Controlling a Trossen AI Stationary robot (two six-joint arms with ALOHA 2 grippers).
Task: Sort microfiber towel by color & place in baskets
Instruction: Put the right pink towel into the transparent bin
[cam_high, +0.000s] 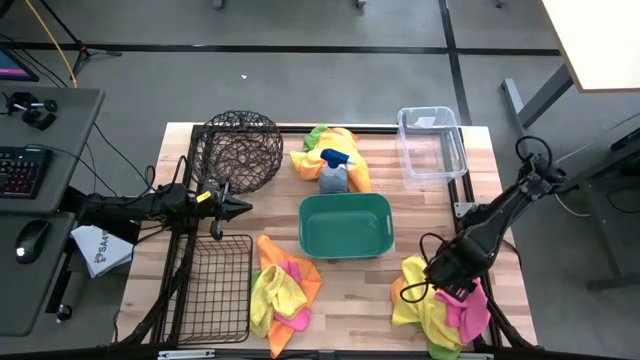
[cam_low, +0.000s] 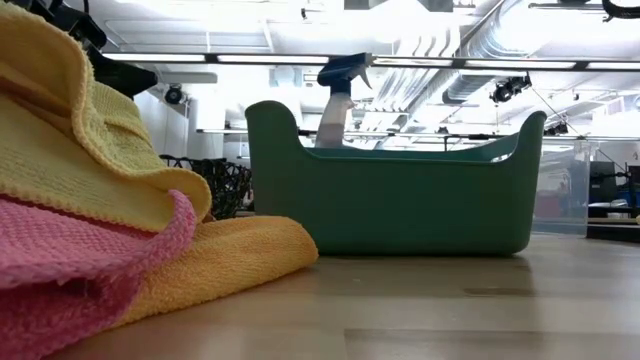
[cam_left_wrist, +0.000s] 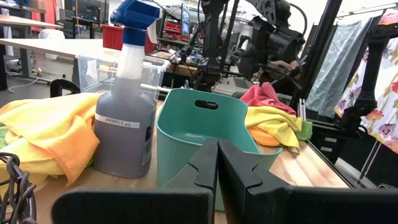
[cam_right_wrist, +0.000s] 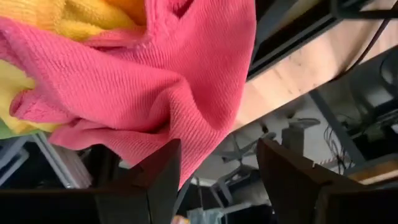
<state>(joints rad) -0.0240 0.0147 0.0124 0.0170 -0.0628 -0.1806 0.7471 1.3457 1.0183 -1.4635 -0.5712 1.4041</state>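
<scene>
- High view: we see a wooden table (cam_high: 360, 290) carrying a teal tub (cam_high: 346, 226) at its centre, a round wire basket (cam_high: 238, 150) toward the far left corner, a clear bin (cam_high: 432, 142) at the far right corner, and a rectangular black wire basket (cam_high: 214, 290) at the near left edge.
- A spray bottle (cam_high: 333, 170) stands beside a heap of yellow and orange towels (cam_high: 330, 150) at the far edge, between the round basket and the clear bin.
- A second towel pile (cam_high: 283, 290) lies at the near edge beside the rectangular basket.
- In the low view, the near pile and the tub block most of the table; the spray bottle shows only above the tub's rim.
- The right gripper (cam_high: 452, 290) hangs over a third towel pile (cam_high: 438, 310) at the near right corner; its jaws stand apart, with a pink towel (cam_right_wrist: 143, 87) just ahead of them, not clamped.
- The left gripper (cam_high: 240, 208), jaws together and holding nothing, waits between the two wire baskets.
</scene>
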